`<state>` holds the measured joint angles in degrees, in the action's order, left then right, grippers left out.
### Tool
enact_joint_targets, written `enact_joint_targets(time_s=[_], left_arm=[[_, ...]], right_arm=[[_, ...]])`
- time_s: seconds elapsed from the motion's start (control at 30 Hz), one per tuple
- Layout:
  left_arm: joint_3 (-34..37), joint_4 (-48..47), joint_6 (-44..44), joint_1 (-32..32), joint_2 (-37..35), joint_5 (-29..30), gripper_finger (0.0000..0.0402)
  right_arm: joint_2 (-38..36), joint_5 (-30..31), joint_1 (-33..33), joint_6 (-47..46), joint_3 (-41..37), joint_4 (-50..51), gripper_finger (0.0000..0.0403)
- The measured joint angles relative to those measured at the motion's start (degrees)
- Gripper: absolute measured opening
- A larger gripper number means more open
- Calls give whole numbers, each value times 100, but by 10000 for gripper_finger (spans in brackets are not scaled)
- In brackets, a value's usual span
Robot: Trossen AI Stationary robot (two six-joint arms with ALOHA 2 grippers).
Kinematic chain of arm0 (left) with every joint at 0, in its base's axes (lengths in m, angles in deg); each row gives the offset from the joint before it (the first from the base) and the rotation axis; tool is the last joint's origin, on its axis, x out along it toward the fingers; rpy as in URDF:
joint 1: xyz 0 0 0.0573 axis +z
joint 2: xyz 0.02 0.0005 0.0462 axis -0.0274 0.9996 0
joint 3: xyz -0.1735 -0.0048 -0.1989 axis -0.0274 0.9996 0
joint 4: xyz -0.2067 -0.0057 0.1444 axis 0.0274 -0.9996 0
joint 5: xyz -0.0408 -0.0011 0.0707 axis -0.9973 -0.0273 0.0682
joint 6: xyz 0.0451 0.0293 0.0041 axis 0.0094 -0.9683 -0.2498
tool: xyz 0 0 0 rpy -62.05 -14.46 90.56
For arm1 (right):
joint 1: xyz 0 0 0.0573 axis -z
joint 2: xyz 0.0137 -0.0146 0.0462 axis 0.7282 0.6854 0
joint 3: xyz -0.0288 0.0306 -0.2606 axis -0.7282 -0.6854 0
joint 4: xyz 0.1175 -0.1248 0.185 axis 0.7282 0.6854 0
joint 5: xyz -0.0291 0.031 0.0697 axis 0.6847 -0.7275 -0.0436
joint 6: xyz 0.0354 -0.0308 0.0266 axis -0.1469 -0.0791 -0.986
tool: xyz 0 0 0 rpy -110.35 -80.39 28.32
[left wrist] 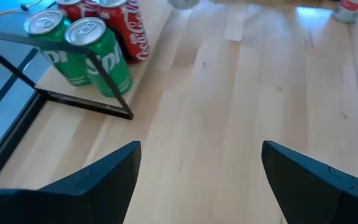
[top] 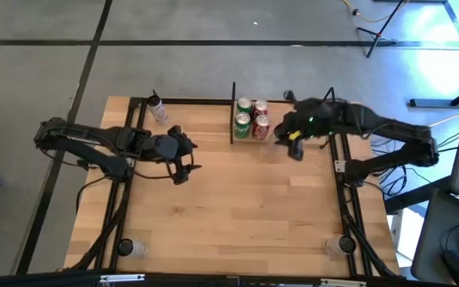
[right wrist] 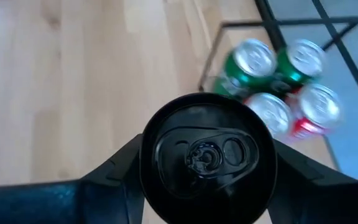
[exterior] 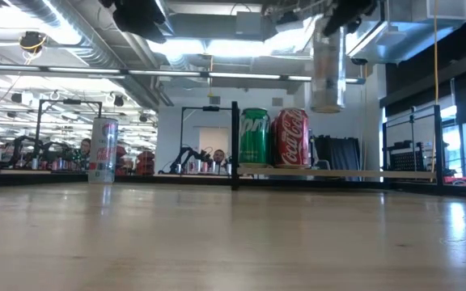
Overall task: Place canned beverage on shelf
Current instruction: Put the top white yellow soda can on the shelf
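Note:
My right gripper (right wrist: 207,171) is shut on a silver can with a black top (right wrist: 207,155). The can is high above the table (exterior: 328,73), just right of the cans on the shelf. The shelf (exterior: 338,172) is a pale board framed by thin black rods (top: 233,112) at the table's far edge. Two green cans (top: 243,113) and two red cans (top: 261,118) stand upright on it. My left gripper (left wrist: 201,180) is open and empty over the left middle of the table (top: 183,155). My right gripper pinches the can's opposite side walls (right wrist: 143,163) between its two fingers, near the can's top end. The fingers (right wrist: 114,171) come from above and point down. The can hangs upright below them (exterior: 328,89), lifted clear of the table and the shelf.
A white and red can (top: 158,108) stands upright at the table's far left (exterior: 103,149). The shelf board has bare room to the right of the red can (exterior: 379,172). A pale can with a black top stands at each near corner (top: 131,248) (top: 342,245).

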<state>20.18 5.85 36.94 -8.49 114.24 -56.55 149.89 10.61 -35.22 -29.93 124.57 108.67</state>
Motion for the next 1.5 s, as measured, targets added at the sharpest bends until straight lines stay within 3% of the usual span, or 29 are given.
enact_joint_targets(time_s=[0.37,0.6,0.93,1.4,1.5], left_arm=[[0,-2,635,294,0,-21,321],[0,-2,601,327,0,-21,321],[0,0,290,617,0,-14,321],[0,1,290,709,0,-58,321],[0,2,290,707,0,-60,321]], right_arm=[[202,-1620,2302,2310,-2,354,215],[720,-2352,3367,2800,0,195,215],[1559,-2599,3880,3108,2,-410,215],[2125,-2758,3879,3347,0,-741,216],[2125,-2726,3877,3347,2,-719,232]])
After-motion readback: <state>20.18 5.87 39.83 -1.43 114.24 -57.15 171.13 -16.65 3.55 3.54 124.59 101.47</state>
